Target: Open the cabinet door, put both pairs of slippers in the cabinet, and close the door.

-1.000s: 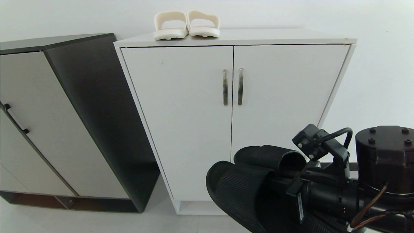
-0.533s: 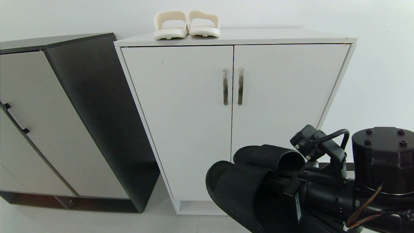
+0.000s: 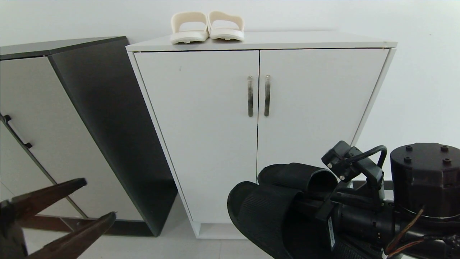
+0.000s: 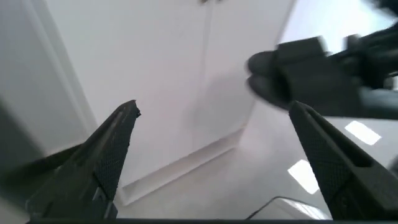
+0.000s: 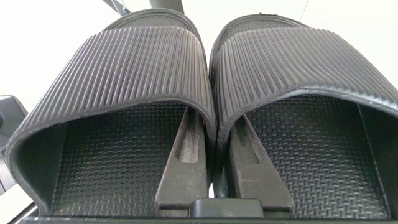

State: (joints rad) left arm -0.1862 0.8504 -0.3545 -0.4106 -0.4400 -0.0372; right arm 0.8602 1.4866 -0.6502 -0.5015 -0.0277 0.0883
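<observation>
Our left tool [image 3: 100,197], apart and empty, sits low-left of the upright metal handles [image 3: 250,96] on the white two-door cabinet [image 3: 201,151]; our right tool [image 5: 214,158] clamps black ribbed slippers [image 3: 266,212].

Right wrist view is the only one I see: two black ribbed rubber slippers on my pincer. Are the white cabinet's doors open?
Observer: No, both doors of the white two-door wooden cabinet are shut.
Operator: Where is the other pair?
Observer: The cream foam slippers lie side by side on that cabinet's top.
Operator: And the left pincer?
Observer: The left pincer is open, low at your left, seen against the dark grey-fronted cabinet.
</observation>
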